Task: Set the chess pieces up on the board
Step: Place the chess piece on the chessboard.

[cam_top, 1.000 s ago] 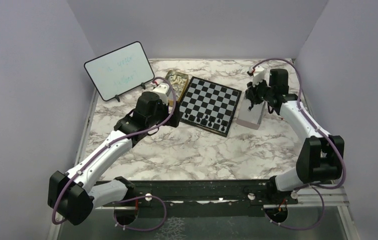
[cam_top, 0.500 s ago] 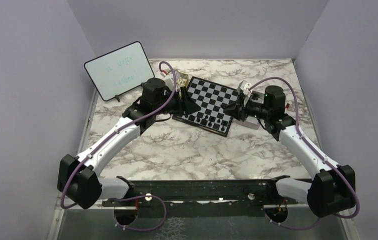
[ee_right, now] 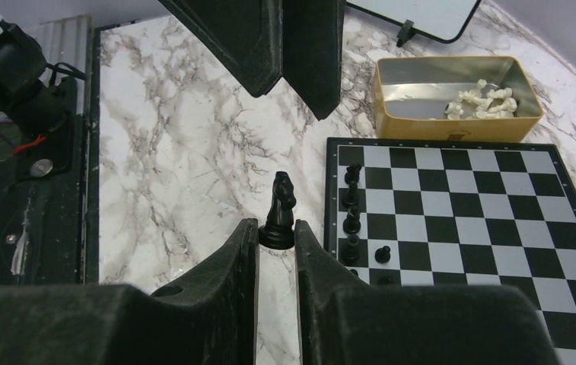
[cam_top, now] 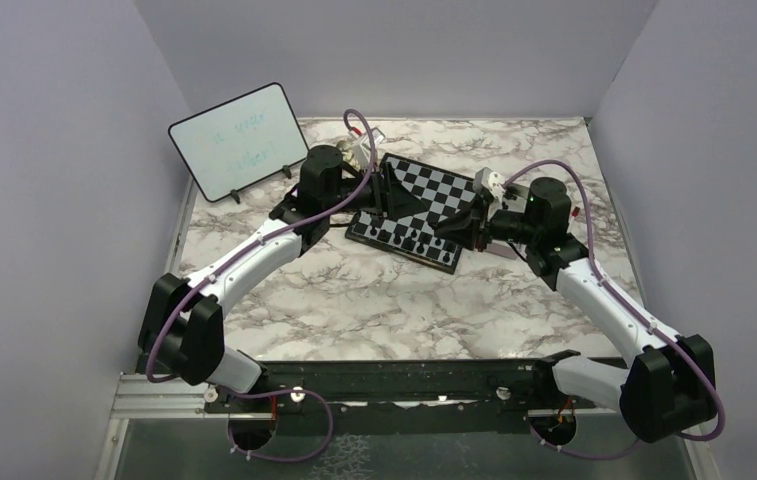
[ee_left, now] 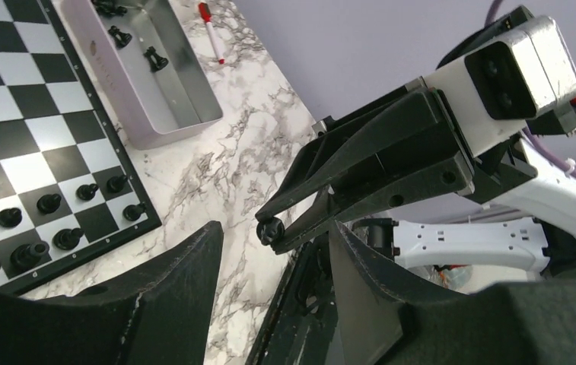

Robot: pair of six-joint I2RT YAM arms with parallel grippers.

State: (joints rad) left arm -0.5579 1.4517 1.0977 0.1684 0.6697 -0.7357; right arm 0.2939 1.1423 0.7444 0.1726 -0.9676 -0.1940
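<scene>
My right gripper (ee_right: 277, 232) is shut on the base of a black knight (ee_right: 280, 199), which it holds upright above the marble just off the board's (ee_right: 467, 213) edge. Several black chess pieces (ee_right: 351, 204) stand in the board's two nearest rows (cam_top: 409, 238). My left gripper (ee_left: 275, 232) is open and empty. It faces the right gripper (ee_left: 269, 228), and the knight shows a little beyond its fingertips. From above, the left gripper (cam_top: 416, 205) and the right gripper (cam_top: 446, 228) meet nose to nose over the board's (cam_top: 434, 185) front part. Cream pieces (ee_right: 482, 103) lie in a gold tin (ee_right: 452, 125).
A silver tin (ee_left: 170, 106) holding a few black pieces (ee_left: 154, 58) sits beside the board, with a red marker (ee_left: 210, 19) behind it. A white dry-erase board (cam_top: 239, 140) stands at the back left. Purple walls close in three sides.
The right arm has swung left from the silver tin with the knight. The left arm has reached right over the board to face it, and its jaws have narrowed partway.
</scene>
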